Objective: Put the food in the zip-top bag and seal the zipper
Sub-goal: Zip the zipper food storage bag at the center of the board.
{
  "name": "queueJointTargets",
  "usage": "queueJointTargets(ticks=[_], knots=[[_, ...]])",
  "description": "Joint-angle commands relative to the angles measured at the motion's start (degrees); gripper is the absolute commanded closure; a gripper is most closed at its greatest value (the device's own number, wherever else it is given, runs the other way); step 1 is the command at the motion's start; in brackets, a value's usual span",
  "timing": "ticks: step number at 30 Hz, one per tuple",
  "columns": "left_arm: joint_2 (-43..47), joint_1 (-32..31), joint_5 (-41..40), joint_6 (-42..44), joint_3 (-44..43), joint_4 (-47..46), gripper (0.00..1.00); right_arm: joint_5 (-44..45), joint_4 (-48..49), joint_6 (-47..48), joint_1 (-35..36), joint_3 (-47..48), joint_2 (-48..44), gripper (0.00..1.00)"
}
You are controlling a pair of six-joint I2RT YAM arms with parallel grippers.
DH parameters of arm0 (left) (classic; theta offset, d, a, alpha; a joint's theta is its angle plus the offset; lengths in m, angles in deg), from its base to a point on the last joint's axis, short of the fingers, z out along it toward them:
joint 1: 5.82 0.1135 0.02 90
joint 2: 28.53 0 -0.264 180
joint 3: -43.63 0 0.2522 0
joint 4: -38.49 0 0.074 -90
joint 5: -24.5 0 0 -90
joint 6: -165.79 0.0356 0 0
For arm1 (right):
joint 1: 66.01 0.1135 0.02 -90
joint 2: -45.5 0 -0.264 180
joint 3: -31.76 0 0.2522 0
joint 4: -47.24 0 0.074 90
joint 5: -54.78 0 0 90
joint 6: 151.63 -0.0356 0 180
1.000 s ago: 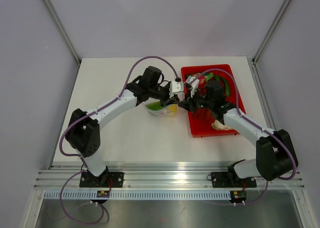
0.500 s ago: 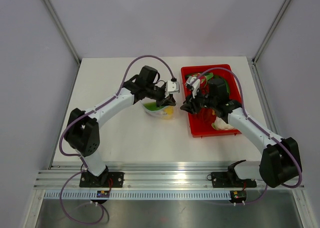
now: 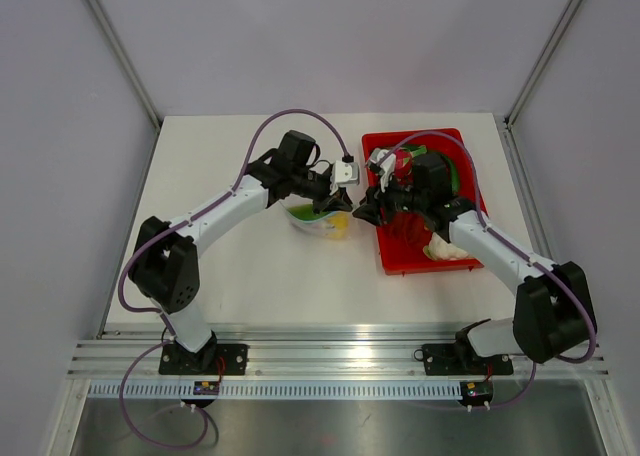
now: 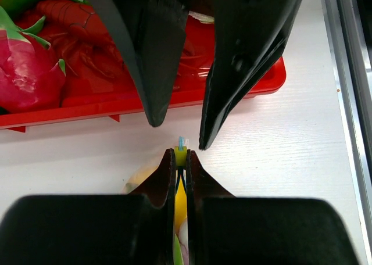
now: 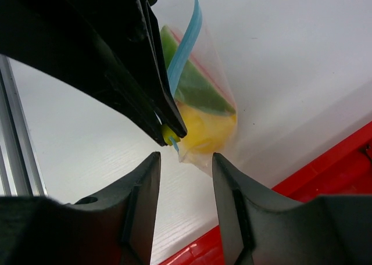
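- Pale desk (image 3: pixel 220 156) between grey walls carries the zip-top bag (image 3: pixel 322 219) near its middle, just left of the red tray (image 3: pixel 432 134)
- Our right fingers (image 3: pixel 366 214) have just spread and moved back toward the bag, away from the tray; they stand released, holding nothing, with the bag's corner just ahead of them
- Our left fingers (image 3: pixel 335 204) stay clenched on one end of the light-blue zipper (image 5: pixel 187 29), holding the bag up by that edge
- Inside the bag we see the yellow fruit (image 5: pixel 206 131) and the green side of the watermelon wedge (image 5: pixel 195 85)
- We judge that the loading pass is over; whether the strip is pressed shut along its length we cannot tell, so sealing may remain
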Motion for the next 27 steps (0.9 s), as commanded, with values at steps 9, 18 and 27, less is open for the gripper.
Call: queueJointTargets(ticks=[9,18,27], knots=[[1.47,0.16,2.75,0.06,-2.83,-0.39,1.00,-0.41,6.23,-2.32,2.70,1.53,5.43,0.68],[0.77,0.16,2.83,0.41,-2.39,0.23,1.00,0.55,7.57,-3.29,2.70,1.17,3.68,0.77],[0.50,0.42,2.39,0.67,-2.22,1.37,1.00,4.41,13.26,-5.83,2.79,-2.50,1.13,1.00]])
